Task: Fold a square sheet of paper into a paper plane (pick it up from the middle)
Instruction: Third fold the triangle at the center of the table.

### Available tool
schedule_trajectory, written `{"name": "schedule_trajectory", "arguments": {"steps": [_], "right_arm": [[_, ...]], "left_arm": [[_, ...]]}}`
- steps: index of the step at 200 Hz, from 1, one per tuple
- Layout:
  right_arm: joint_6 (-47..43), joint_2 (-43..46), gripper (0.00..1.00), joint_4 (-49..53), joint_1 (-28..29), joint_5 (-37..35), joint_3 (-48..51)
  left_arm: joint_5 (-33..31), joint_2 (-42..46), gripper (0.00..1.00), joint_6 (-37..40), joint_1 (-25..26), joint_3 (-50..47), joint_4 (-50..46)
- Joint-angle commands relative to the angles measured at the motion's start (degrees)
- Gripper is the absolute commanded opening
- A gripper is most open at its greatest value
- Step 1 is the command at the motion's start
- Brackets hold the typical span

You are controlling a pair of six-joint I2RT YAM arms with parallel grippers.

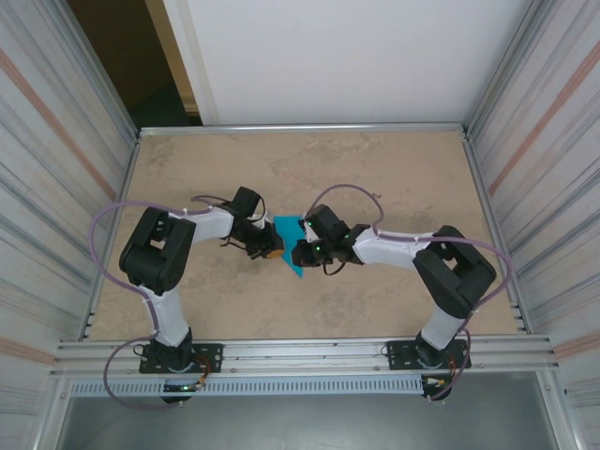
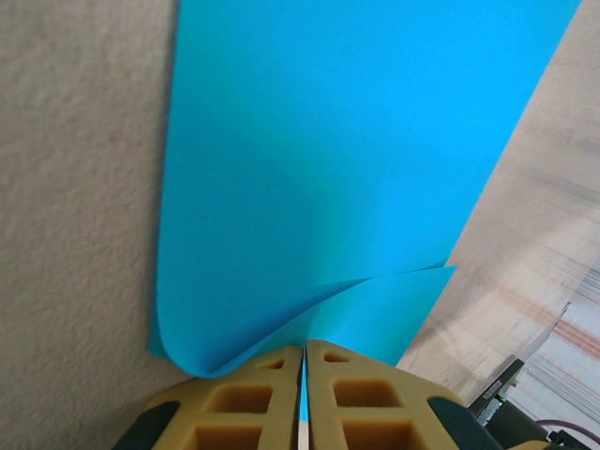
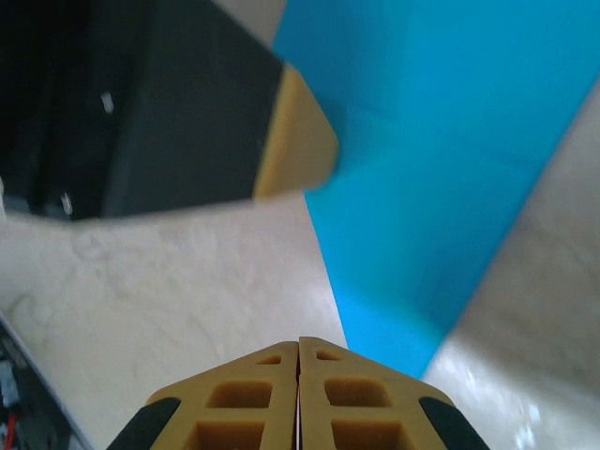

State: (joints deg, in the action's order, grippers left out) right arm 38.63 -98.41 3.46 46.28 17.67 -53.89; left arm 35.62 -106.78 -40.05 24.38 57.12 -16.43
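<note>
The square sheet of paper (image 1: 287, 228) is teal-blue and sits mid-table between the two grippers, partly folded. In the left wrist view the paper (image 2: 347, 159) stretches away from the jaws, with one layer curling up at its near edge. My left gripper (image 2: 305, 349) is slightly open at that edge, and blue shows in the slit between its yellow fingers. My right gripper (image 3: 299, 342) is shut with nothing between its fingers, its tips just left of the paper's (image 3: 441, 169) near corner. The left gripper's yellow fingertip (image 3: 298, 141) touches the sheet's left edge. From above, the left gripper (image 1: 272, 251) and right gripper (image 1: 302, 251) almost meet.
The beige tabletop (image 1: 394, 178) is ringed by a metal rail (image 1: 300, 127) and corrugated side walls. Purple cables loop off both arms. Bare table lies behind the grippers and on either side of them.
</note>
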Motion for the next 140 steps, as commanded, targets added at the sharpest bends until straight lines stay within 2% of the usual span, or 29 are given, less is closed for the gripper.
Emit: {"name": "schedule_trajectory", "arguments": {"steps": [1, 35, 83, 140], "right_arm": [[0.6, -4.0, 0.07, 0.7, 0.4, -1.1, -2.8], [-1.5, -7.2, 0.07, 2.2, -0.4, 1.8, -3.7], [-3.9, -10.2, 0.06, 4.8, -0.7, 2.0, -2.7], [-4.0, -12.7, 0.06, 9.7, -1.9, 0.1, -1.7]], "left_arm": [[-3.1, -1.1, 0.11, 0.8, -0.2, -0.8, -0.7], [-3.3, -0.2, 0.11, 0.3, -0.2, -1.5, 0.5], [-3.2, -0.4, 0.12, 2.0, -0.2, -0.4, 0.7], [-5.6, -1.4, 0.22, 9.7, -3.9, 4.0, -1.8]]}}
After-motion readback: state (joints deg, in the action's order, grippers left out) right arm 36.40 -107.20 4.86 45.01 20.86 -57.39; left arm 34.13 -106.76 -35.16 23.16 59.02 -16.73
